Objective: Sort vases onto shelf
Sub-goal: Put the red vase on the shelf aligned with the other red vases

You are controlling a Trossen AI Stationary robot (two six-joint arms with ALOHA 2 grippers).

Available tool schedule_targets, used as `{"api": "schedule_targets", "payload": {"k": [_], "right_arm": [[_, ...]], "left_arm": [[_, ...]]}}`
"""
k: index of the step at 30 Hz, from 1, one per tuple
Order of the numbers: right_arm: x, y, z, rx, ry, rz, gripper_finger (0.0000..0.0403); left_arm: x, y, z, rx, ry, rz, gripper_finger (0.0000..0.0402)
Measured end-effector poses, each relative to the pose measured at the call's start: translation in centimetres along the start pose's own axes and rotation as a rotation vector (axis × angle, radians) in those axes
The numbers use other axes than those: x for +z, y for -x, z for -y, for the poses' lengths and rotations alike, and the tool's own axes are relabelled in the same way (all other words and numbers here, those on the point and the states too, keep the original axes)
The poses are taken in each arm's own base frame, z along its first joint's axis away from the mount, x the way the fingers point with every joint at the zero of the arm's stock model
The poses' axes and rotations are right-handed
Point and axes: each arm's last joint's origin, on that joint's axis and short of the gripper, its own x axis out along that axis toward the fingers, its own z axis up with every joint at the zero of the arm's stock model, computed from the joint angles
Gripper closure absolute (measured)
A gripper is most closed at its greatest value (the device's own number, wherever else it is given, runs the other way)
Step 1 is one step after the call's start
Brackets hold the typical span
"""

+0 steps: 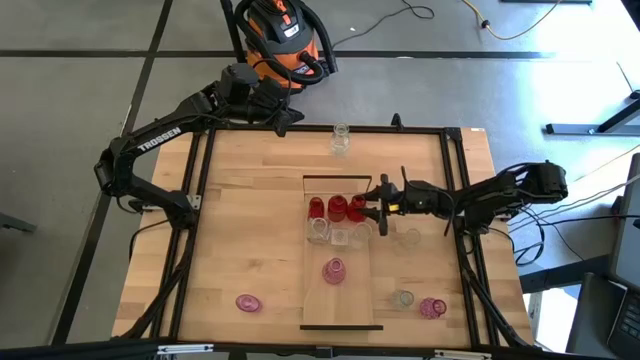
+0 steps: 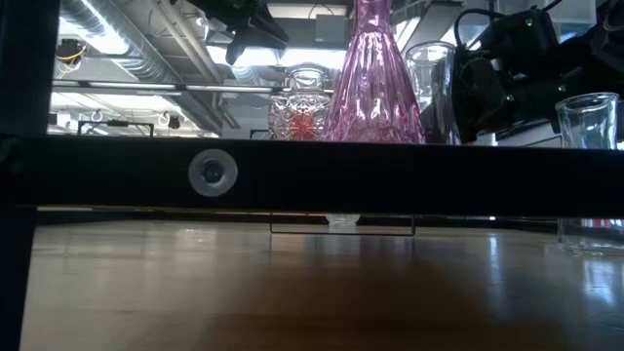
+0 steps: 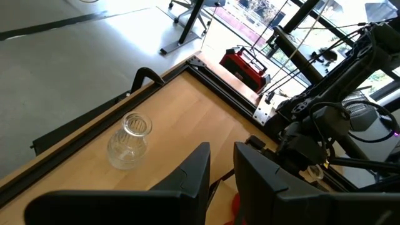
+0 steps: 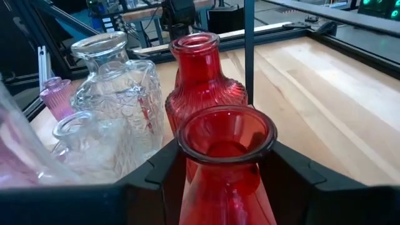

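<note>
The right end effector [image 1: 381, 204] reaches in from three o'clock to the far end of the shelf [image 1: 352, 305], a pale plank lying lengthwise at the centre of the worktop [image 1: 250, 230]. Its fingers [image 4: 300, 172] stand on either side of a red vase [image 4: 226, 164], the rightmost of three red vases [image 1: 338, 208] lined across the plank; whether they press on the glass or stand just clear of it cannot be told. In the right wrist view a second red vase [image 4: 201, 81] stands directly beyond it.

Just nearer than the red row stand clear vases [image 1: 340, 234]; a pink vase [image 1: 334, 270] stands at mid-plank.

Off the shelf: a clear vase [image 1: 341, 138] at twelve o'clock near the far edge; a pink vase standing at seven o'clock [image 1: 248, 302]; a clear vase [image 1: 402, 298] and a lying pink one [image 1: 432, 307] at five o'clock.

The left end effector [image 1: 292, 115] waits at eleven o'clock, fingers [image 3: 194, 172] narrowly parted and empty.
</note>
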Motion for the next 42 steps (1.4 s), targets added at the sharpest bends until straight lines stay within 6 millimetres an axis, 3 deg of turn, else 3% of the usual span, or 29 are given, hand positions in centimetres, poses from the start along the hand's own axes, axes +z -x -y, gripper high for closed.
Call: {"api": "schedule_targets", "payload": {"k": [27, 37, 42], "right_arm": [[-0.06, -0.16, -0.05, 0.014, -0.056, -0.034, 0.0227], [-0.13, -0.15, -0.04, 0.012, -0.111, -0.042, 0.0128], [-0.15, -0.15, -0.03, 0.008, -0.114, -0.044, 0.0112]], "left_arm": [[-0.29, -0.19, 0.66, -0.026, -0.027, -0.015, 0.0337], [-0.29, -0.19, 0.66, -0.026, -0.027, -0.015, 0.0337], [-0.29, -0.19, 0.66, -0.026, -0.027, -0.015, 0.0337]]}}
